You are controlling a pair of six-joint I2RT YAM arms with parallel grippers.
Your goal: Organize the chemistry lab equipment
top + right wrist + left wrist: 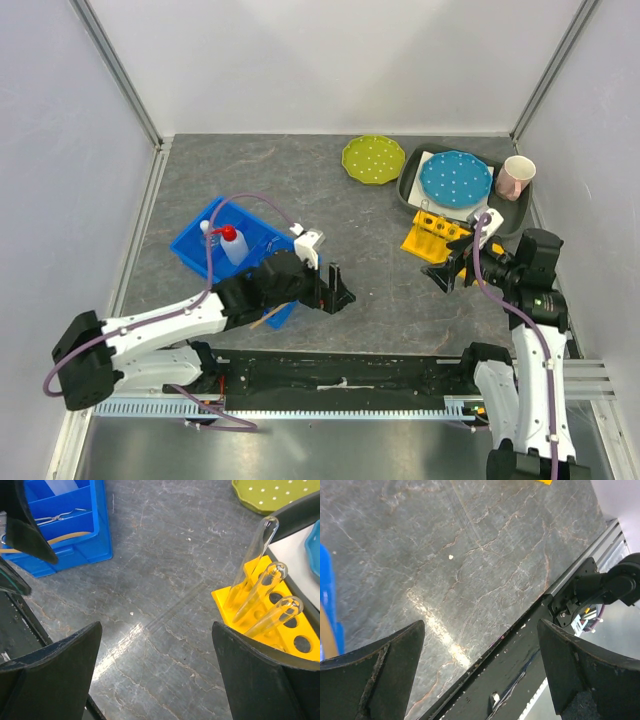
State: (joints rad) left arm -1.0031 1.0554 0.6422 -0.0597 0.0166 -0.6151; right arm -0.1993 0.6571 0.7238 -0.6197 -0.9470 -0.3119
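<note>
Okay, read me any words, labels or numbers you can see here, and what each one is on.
None can be read. The squeeze bottle, blue tray, yellow rack and pink cup show no lettering; a small mark on the right arm is too small to read.

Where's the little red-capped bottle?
Top view: the squeeze bottle sits in the blue bin on the left side, just beyond the left arm.

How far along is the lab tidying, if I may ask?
Done: squeeze bottle, tongs, rubber tube in the blue bin; three glass tubes in the yellow rack. In hand: nothing; left gripper and right gripper open. Left: seemingly one clear tube on the table.
</note>
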